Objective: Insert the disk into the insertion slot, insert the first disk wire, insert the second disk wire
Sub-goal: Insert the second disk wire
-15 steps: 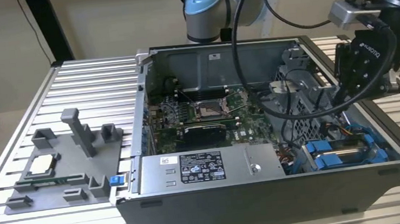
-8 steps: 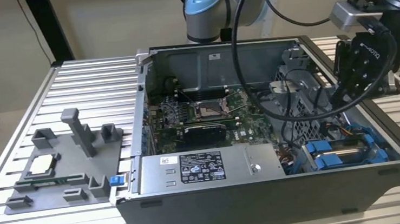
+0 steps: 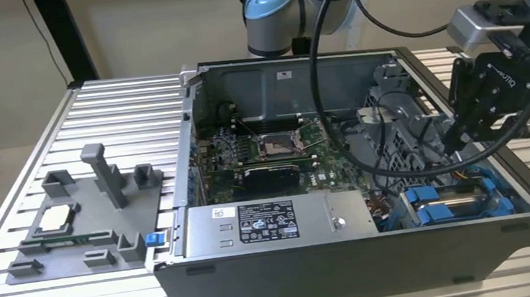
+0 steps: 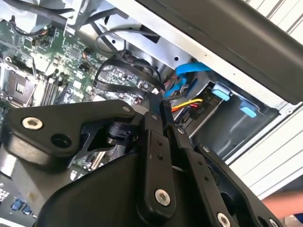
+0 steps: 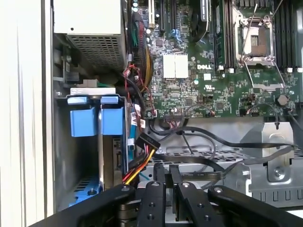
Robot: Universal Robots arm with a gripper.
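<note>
The arm reaches in from the upper right of the exterior view, its black gripper (image 3: 459, 147) pointing downward at the right of the frame. In both wrist views the two fingers (image 5: 157, 198) (image 4: 156, 156) lie pressed together, no gap between them.

The exterior view looks down from high in front onto the open computer case (image 3: 345, 185) on the slatted tabletop (image 3: 118, 111). Both wrist views sit close above the case interior, sharing the motherboard (image 5: 213, 71) (image 4: 42, 66) and blue drive bay (image 5: 94, 118) (image 4: 227, 94).
</note>
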